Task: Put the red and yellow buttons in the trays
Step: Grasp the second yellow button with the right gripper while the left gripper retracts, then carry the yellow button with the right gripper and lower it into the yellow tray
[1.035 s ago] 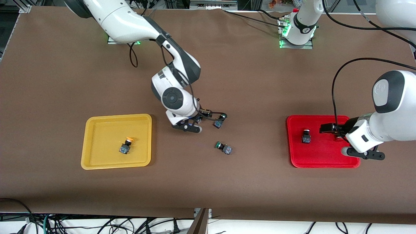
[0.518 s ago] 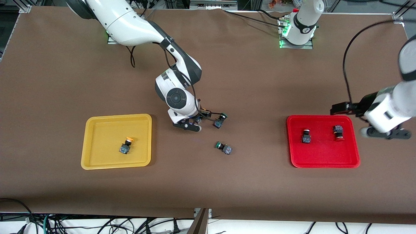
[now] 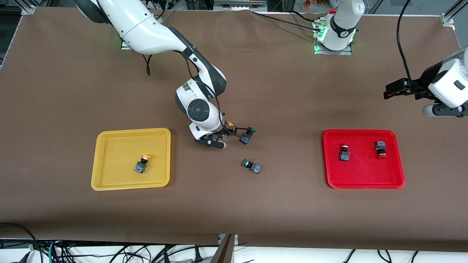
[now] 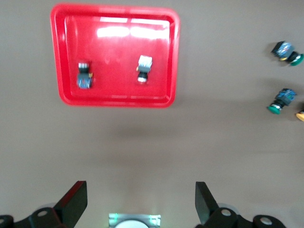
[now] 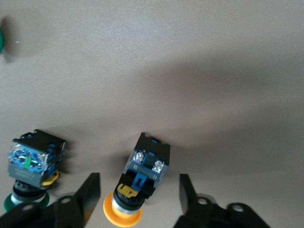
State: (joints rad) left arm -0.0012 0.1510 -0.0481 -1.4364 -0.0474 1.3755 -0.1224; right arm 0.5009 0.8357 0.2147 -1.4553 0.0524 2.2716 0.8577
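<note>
Since a second before, the left arm had lifted away from the red tray (image 3: 364, 180), uncovering a second red button there, while the right arm barely shifted.

The table (image 3: 73, 91) carried both trays: the yellow tray (image 3: 109, 184) toward the right arm's end, the red tray toward the left arm's end, each well back from the table's camera-side edge.

The left gripper (image 3: 389, 91) hung over bare table just off the red tray's base-side edge, claw spread wide and holding nothing; the left wrist view showed its fingers (image 4: 73, 202) far apart. The right gripper (image 3: 228, 133) sat low at mid-table, fingers (image 5: 88, 190) either side of a yellow button (image 5: 140, 178) with gaps showing, so part open and not clamped.

In the red tray lay two red buttons, one (image 3: 344, 152) on either side of its middle. One yellow button (image 3: 142, 163) lay mid yellow tray.

A green button (image 3: 247, 135) lay just beside the right gripper; another (image 3: 252, 166) lay nearer the camera.
</note>
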